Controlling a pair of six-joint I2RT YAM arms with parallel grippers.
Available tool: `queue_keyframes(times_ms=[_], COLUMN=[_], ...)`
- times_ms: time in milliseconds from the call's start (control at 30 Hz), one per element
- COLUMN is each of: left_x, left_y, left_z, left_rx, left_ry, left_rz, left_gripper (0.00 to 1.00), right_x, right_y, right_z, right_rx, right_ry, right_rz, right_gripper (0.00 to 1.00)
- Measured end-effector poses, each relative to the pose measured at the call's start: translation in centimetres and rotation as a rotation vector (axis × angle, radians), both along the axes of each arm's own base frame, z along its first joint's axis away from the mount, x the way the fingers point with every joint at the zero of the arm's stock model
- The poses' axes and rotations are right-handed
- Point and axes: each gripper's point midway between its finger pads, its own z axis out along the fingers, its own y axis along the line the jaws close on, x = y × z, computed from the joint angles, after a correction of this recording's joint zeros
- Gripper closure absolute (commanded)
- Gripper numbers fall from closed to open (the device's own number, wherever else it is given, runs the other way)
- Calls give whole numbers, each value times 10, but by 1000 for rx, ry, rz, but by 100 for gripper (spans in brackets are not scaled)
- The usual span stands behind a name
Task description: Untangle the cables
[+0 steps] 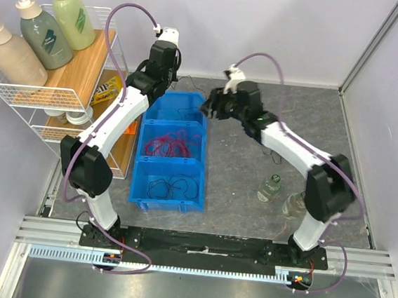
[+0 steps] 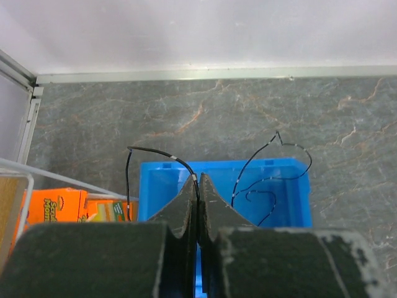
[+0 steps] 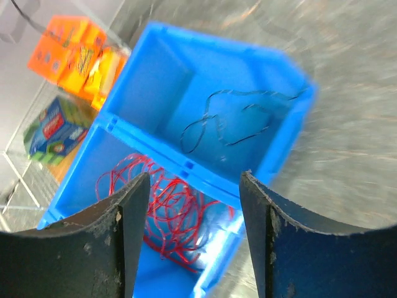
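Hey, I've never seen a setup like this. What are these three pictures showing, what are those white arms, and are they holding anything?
These are two robot arms bolted to a table, each ending in a two-finger gripper. One picture looks down from above; the other two come from cameras on the wrists. On the table sits a blue bin with three compartments: red cables in the middle one, black cables in the end ones. The left gripper is shut on a black cable. The right gripper is open above the bin, holding nothing.
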Motion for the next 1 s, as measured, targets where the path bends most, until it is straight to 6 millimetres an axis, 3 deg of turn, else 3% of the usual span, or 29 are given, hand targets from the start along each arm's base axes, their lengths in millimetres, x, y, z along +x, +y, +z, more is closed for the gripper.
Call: queue_keyframes(times_ms=[133,267,300,367,533,700,800,1000], left_x=[-13,-31,-35,-48,-77,-81,-71,-22], left_y=[4,7,9,12,24,27,23,5], left_z=[-14,-16,-14,-10,14,37,24,-37], left_rx=[12,6,5,0,-6,-13,18,143], left_ry=[36,49,47,34,-29,-97,-64,114], left_rz=[-7,-33,-35,-47,-68,-74,-80,-110], left_gripper=[98,98,98,98,98,98,98,98], right_x=[4,4,2,-7,-22,-29,-33,-49], right_y=[-73,-144,-151,-158,-153,-154,-156,-166], right_z=[64,91,91,89,65,47,45,68], right_rx=[21,14,10,3,-25,-46,-50,-45], right_ry=[-119,-175,-175,-169,-115,-71,-61,-119], right_rz=[-137,-298,-316,-327,-299,-292,-290,-305], right_gripper=[32,31,31,31,31,31,31,29])
